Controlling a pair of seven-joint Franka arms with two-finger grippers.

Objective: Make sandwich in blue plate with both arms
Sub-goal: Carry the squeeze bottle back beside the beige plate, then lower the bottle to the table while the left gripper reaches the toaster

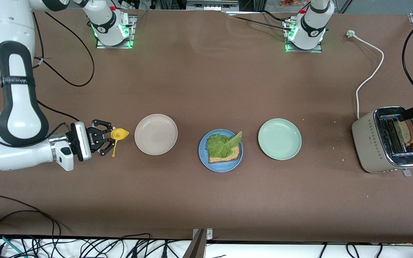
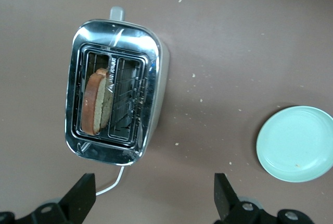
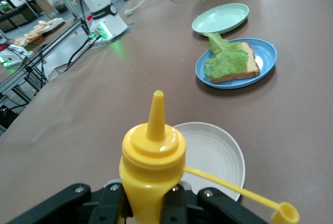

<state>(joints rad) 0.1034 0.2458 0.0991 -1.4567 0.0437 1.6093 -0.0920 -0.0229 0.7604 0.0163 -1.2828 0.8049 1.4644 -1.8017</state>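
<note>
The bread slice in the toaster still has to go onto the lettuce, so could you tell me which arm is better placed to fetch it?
Left. The left gripper hangs over the toaster with open jaws, above the bread slice. The right gripper is shut on the yellow squeeze bottle.

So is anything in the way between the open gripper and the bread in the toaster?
Nothing visible. The left gripper hangs open over the toaster, and the bread slice stands upright in one slot with nothing over it. The pale green plate sits off to the side.
</note>
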